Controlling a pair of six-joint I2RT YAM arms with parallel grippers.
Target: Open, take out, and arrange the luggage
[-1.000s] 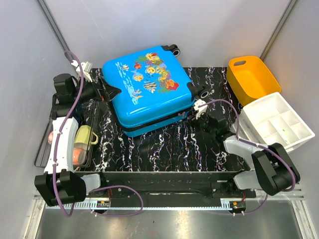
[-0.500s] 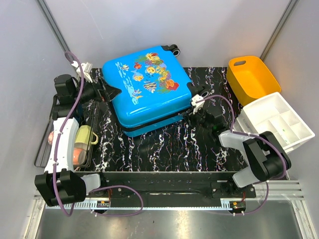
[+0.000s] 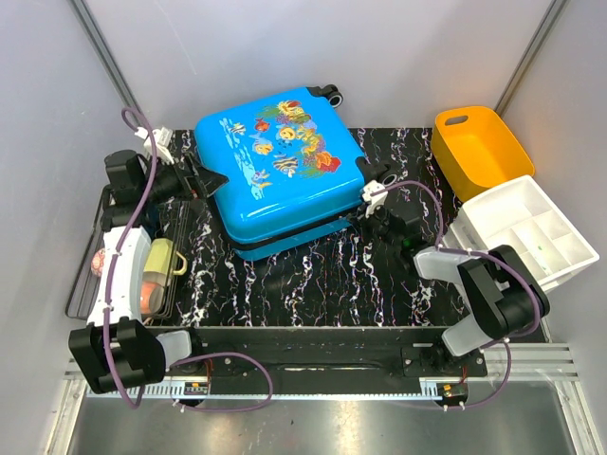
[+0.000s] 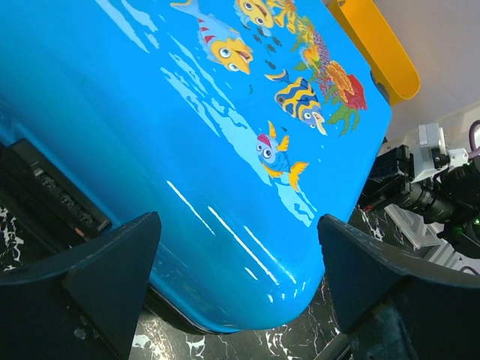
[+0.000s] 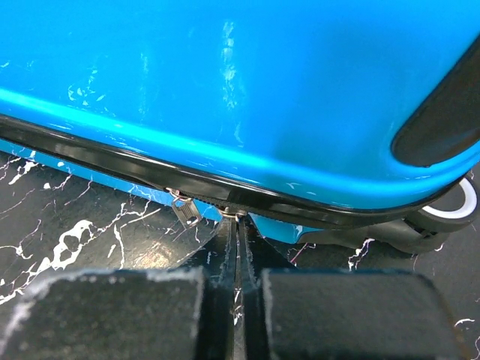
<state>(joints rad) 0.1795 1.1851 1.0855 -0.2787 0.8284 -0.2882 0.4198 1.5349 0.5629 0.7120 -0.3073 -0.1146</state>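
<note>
- Squarely at the back-middle of the counter (image 3: 322, 275): the luggage (image 3: 280, 171), lying flat with the fish-and-coral side up, turned at a slant, both shells closed.
- Along the near side, a black zip band (image 5: 112, 154) between the blue halves, with a small metal zip pull (image 5: 182, 210) dangling from it just above the marbled surface.
- At the far corner, black wheels (image 3: 330, 93) poking past the back edge of the marbled top; one more of them at the near right corner, seen in the right wrist view.
- Up against the right end of that zip band, the right pincer (image 5: 234, 274), closed, with only a thin slit between the pads and the tips right at the zip line, just beside the pull.
- Impossible to tell whether any metal tab is nipped between those tips.
- At the left corner of the luggage, the left pincer (image 3: 211, 178), spread wide and gripping nothing, with one finger (image 4: 112, 277) to each side of the rounded blue corner.
- Off to the right, an orange bin (image 3: 479, 152) at the back, with a white organiser (image 3: 526, 232) just in front of it.
- Off to the left, under the left arm, a wire basket (image 3: 85, 284) holding a yellow-green cup (image 3: 161, 261) and some orange pieces.
</note>
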